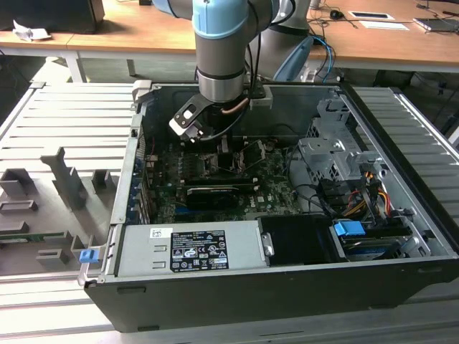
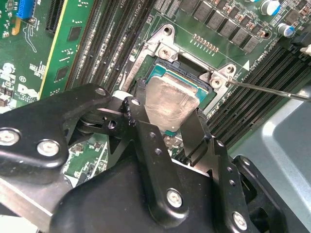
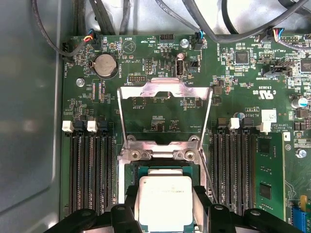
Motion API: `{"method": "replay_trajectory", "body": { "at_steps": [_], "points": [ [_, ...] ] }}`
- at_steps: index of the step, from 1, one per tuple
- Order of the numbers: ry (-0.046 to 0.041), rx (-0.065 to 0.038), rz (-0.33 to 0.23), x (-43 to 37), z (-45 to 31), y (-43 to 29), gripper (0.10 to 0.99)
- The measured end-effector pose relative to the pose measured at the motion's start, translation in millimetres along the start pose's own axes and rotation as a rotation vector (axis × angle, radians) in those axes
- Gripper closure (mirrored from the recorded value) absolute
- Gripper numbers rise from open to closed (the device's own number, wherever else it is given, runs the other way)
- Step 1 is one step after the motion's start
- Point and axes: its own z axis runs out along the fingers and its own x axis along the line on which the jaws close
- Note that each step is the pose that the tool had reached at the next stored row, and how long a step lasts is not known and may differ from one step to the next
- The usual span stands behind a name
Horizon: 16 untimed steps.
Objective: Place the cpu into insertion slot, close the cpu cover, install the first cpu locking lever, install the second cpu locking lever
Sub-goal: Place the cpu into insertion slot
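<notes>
The cpu (image 2: 170,102) is a small flat square. It looks light, stiff and thin, and its smooth shiny top could slip. Its underside and the slot's tiny pins are likely easy to hurt, so the safe way to hold it is by two opposite edges, never by the flat faces. That is how it is held: the gripper (image 2: 170,114) has its jaws closed just to the chip's width, with one black finger (image 2: 146,133) touching each side. The chip sits level at the insertion slot (image 2: 187,60), but I cannot tell if it is all the way down. The cpu cover (image 3: 165,89) stands tipped open on the slot's far side, and a thin locking lever (image 2: 267,91) runs beside the slot. In the exterior view, the silver power box (image 1: 244,244) is at 6 o'clock from the gripper and the drive cage (image 1: 333,154) is at 3 o'clock.
</notes>
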Motion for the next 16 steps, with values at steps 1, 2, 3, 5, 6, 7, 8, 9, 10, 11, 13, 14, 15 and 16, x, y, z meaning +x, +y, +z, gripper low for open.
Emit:
{"method": "replay_trajectory", "body": {
  "at_steps": [1,2,3,5,6,7,8,9,10,11,13,14,15,16],
  "points": [
    [0.0000,0.000,0.000,0.1,0.5,0.0,0.557],
    [0.0001,0.000,0.000,0.2,1.0,0.0,0.557],
    [0.0000,0.000,0.000,0.2,1.8,-0.1,0.557],
    [-0.0002,0.000,0.000,0.2,3.3,-0.3,0.557],
    [-0.0004,0.000,0.000,0.1,3.4,-0.3,0.557],
    [-0.0002,0.000,0.000,0.2,3.6,-0.3,0.557],
    [-0.0002,0.000,0.000,0.2,3.6,-0.3,0.557],
    [0.0000,0.000,0.000,0.3,3.7,-0.3,0.557],
    [-0.0001,0.000,0.000,0.2,3.7,-0.3,0.545],
    [-0.0002,0.000,0.000,0.2,3.7,-0.3,0.545],
    [-0.0004,0.000,0.000,0.5,3.6,-0.3,0.482],
    [-0.0002,0.000,0.000,1.3,3.7,-0.3,0.482],
    [0.0012,0.000,0.000,1.5,3.7,-0.2,0.482],
    [0.0064,0.000,0.000,1.6,4.0,-0.2,0.482]
  ]
}}
